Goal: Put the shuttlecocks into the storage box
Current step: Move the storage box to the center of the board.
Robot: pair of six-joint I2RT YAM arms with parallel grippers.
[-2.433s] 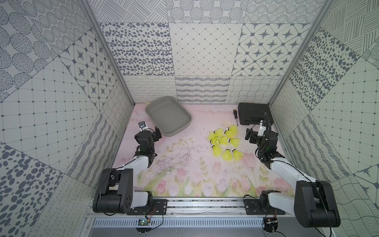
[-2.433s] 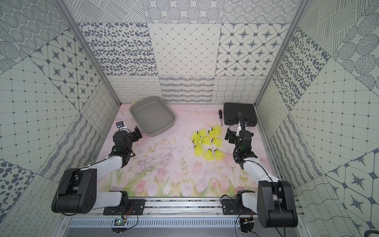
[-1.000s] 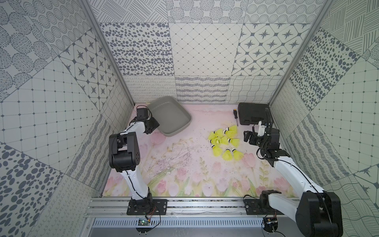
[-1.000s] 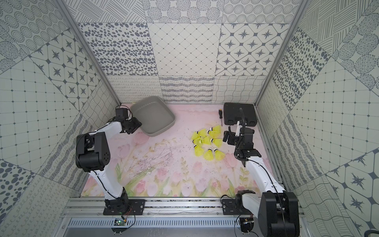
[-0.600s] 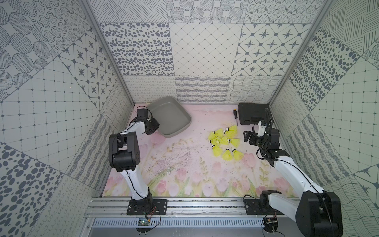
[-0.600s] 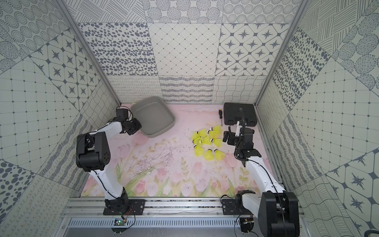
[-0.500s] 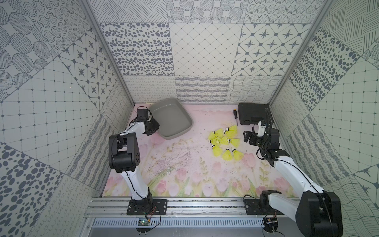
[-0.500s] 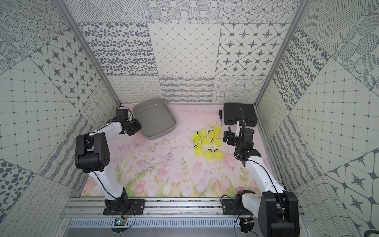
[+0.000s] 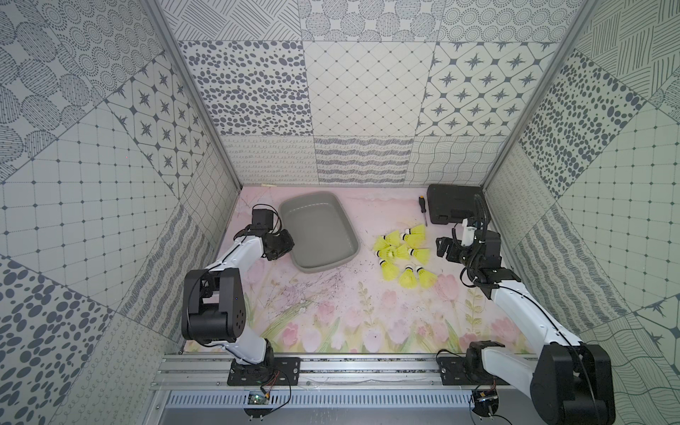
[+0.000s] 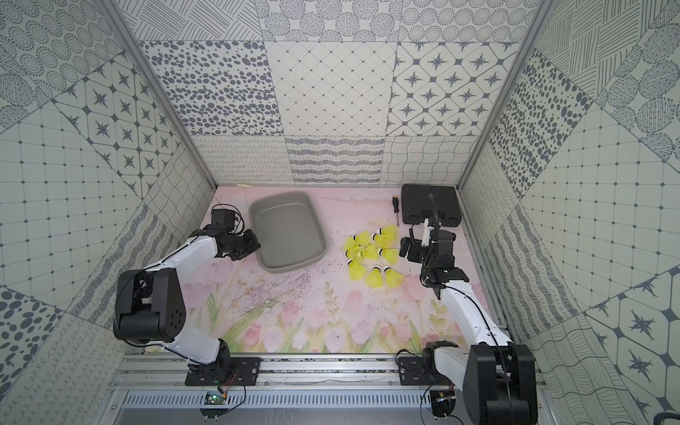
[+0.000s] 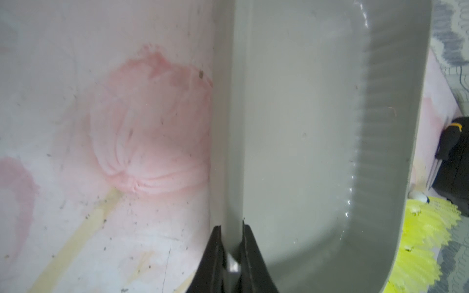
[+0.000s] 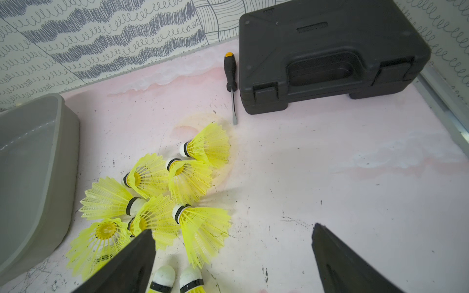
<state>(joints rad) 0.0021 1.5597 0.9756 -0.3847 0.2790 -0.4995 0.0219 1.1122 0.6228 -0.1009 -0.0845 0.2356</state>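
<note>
Left pincer [image 11: 231, 228] is clamped nearly shut on the long side wall of the storage box [image 11: 304, 126], one finger inside the wall and one outside. In both top views the left pincer [image 9: 285, 244] [image 10: 252, 244] sits at the box's left wall, near the front corner. The storage box [image 9: 320, 228] [image 10: 289, 228] is grey, shallow and lidless. It lies on the tabletop [image 9: 331, 305] toward the back left, turned a bit askew. Whether it rests flat or is lifted, cannot tell.

Shuttlecocks [image 9: 404, 254] [image 10: 371, 254] are yellow with white tips. They lie in one loose cluster on the tabletop to the right of the box, all outside it, several touching or overlapping. The right wrist view shows the shuttlecocks [image 12: 187, 182] on their sides, pointing different ways, with the box [image 12: 30, 165] just beside the cluster. They also show past the box's far wall in the left wrist view [image 11: 418, 241].

Right pincer [image 12: 232, 229] is wide open and holds nothing. One finger is over the near edge of the cluster, the other over bare tabletop. In the top views the right pincer [image 9: 443, 250] [image 10: 406, 250] hangs just right of the cluster.

A black case [image 9: 454, 204] [image 10: 428, 204] [image 12: 330, 58] sits closed in the back right corner. A screwdriver [image 9: 423, 209] [image 10: 396, 209] [image 12: 231, 76] lies just beside its left edge, between the case and the shuttlecocks.
</note>
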